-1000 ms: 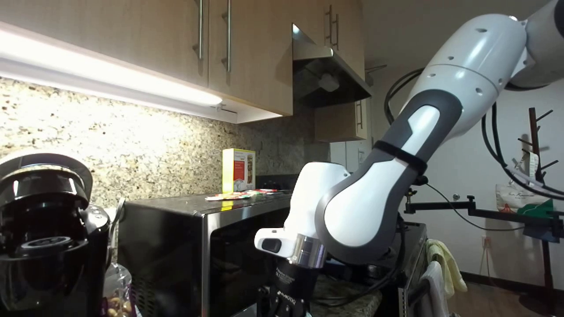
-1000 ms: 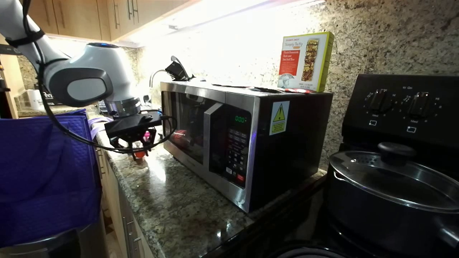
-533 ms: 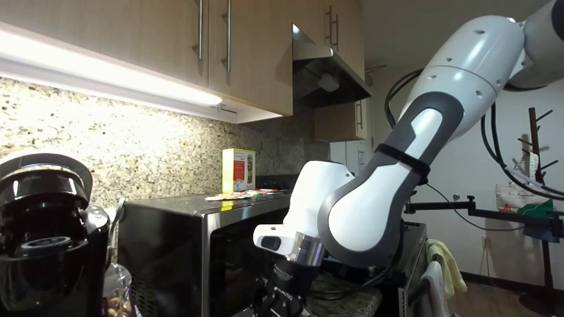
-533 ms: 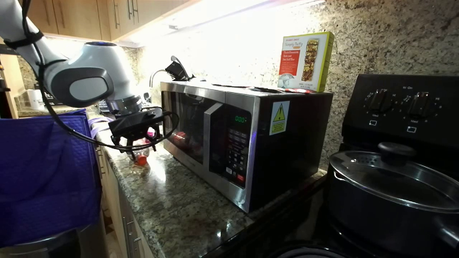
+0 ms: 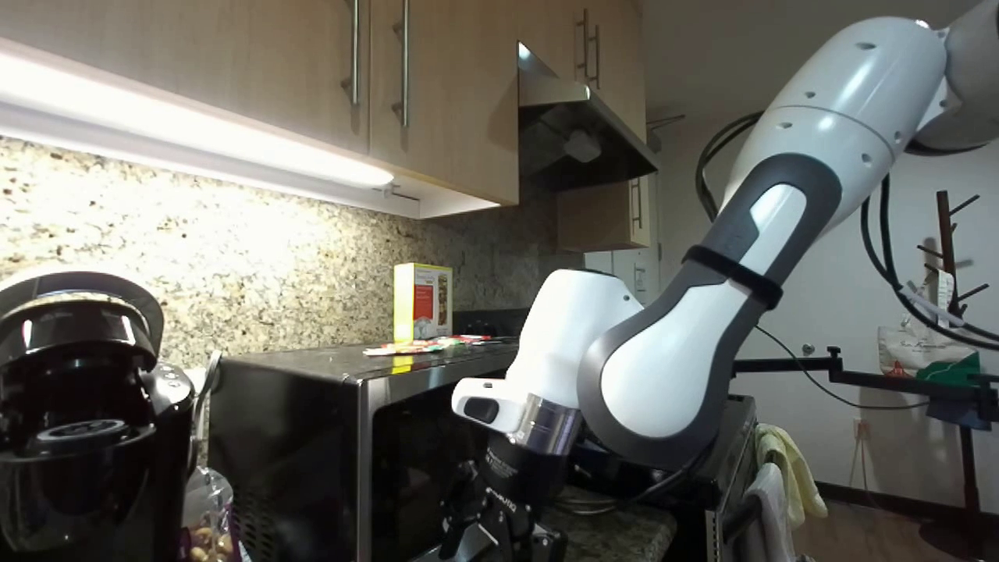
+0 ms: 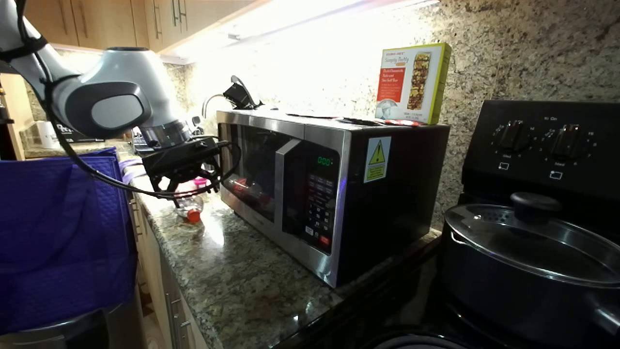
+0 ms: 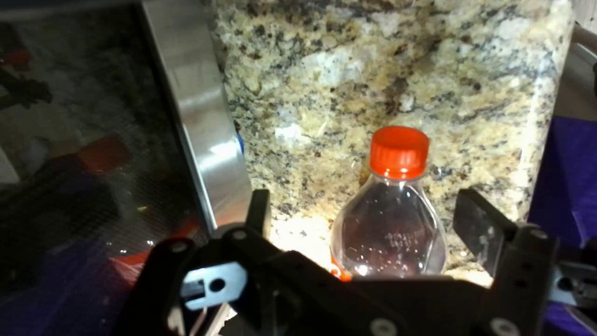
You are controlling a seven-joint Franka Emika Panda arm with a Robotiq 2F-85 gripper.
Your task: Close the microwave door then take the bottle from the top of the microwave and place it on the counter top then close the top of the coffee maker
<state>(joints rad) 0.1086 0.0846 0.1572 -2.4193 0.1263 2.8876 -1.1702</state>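
Spreading wide, the gripper [image 7: 371, 221] let go of the bottle [image 7: 392, 219] as I watched, leaving it lying on the counter [image 6: 237, 281] between its front edge and the microwave door [image 6: 259, 167], so only the coffee maker's raised top [image 5: 78, 332] seemed left.

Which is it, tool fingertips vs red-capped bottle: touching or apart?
Apart. In the wrist view, the tool stands open, and granite counter shows on both sides between the bottle and the fingertips. The bottle's lower part is hidden there.
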